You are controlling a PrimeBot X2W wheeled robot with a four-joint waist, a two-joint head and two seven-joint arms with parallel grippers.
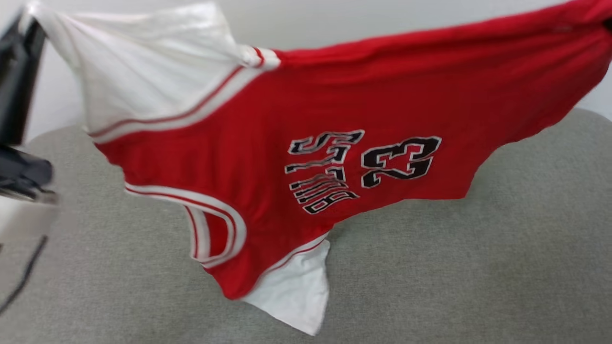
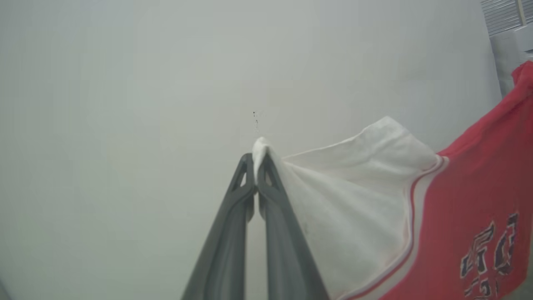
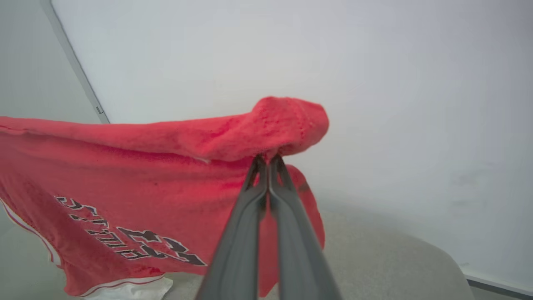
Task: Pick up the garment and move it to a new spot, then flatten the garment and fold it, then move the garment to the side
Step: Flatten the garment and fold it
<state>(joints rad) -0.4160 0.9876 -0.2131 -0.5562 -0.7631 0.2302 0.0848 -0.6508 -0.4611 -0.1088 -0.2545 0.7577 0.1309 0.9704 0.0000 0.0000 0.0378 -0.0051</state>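
Clamped tight on the garment's (image 1: 363, 95) top corners, my left gripper (image 2: 255, 164) and right gripper (image 3: 267, 163) should lower evenly, fabric taut.

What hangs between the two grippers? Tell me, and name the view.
The garment itself, stretched in the air between them in the head view: left gripper pinches its white sleeve corner, right gripper a red corner.

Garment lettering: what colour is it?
The lettering is black with white outlines, on the red garment. Head view shows it best.
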